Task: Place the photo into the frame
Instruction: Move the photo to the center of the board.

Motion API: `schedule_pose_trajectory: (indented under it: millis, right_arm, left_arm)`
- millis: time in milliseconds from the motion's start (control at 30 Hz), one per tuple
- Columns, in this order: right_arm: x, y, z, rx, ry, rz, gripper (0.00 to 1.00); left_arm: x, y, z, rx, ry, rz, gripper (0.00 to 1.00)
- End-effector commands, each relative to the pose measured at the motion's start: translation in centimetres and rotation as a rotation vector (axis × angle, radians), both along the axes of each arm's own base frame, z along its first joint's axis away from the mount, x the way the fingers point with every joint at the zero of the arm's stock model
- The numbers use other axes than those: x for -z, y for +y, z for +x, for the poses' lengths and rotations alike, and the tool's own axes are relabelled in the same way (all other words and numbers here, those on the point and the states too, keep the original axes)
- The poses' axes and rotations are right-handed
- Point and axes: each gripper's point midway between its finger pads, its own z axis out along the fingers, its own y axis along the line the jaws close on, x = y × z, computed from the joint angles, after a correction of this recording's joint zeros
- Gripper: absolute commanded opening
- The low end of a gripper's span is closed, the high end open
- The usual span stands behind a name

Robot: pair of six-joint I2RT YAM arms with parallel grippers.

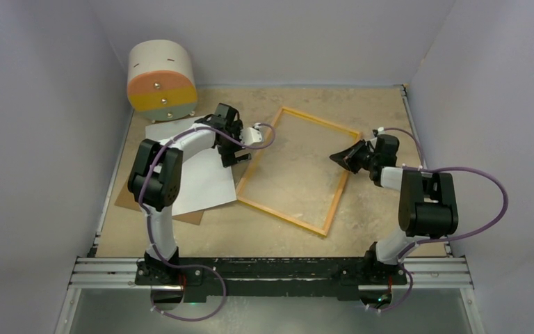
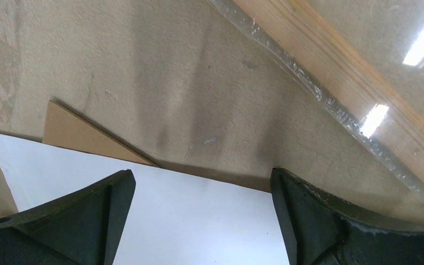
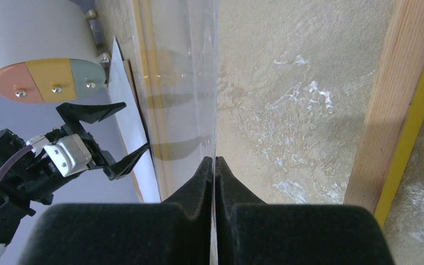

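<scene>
The right gripper (image 3: 215, 161) fills the bottom of its wrist view, its 2 fingers pressed together on the edge of a clear pane (image 3: 182, 83), which is seen edge-on running away from the tips. That gripper sits at the right long side of the frame (image 1: 336, 202). The frame lies flat near the middle of the table (image 1: 361, 223), wood-coloured rim up, and its long axis runs from near-left to far-right. The left gripper (image 2: 201, 174) is spread wide just above the photo (image 2: 199, 221). The photo lies blank white side up, just left of the frame, on a brown backing board (image 2: 77, 132). Its long axis seems to run from far-left to near-right, though the arm hides its middle. A pale drum (image 1: 161, 80), its face banded pink, yellow and grey with 3 small knobs, stands in the far-left corner.
</scene>
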Motion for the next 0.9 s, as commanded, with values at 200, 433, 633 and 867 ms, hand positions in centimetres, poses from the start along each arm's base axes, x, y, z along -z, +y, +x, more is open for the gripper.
schedule_pose_trajectory:
  millis: [200, 433, 633, 867]
  right_arm:
    - [-0.9, -0.4, 0.7, -0.022, -0.043, -0.015, 0.0]
    - [-0.4, -0.7, 0.6, -0.034, -0.017, -0.033, 0.0]
    - [-0.2, -0.7, 0.6, -0.037, -0.012, -0.025, 0.0]
    - [-0.2, -0.8, 0.6, -0.035, -0.011, -0.026, 0.0]
  left_arm:
    - [-2.3, -1.6, -0.6, 0.027, 0.058, -0.1, 1.0]
    - [-3.9, -4.0, -1.5, 0.157, 0.017, -0.197, 1.0]
    - [-3.3, -5.6, 0.1, 0.079, 0.08, -0.237, 1.0]
    - [-1.8, -6.2, -0.5, 0.077, 0.139, -0.258, 0.96]
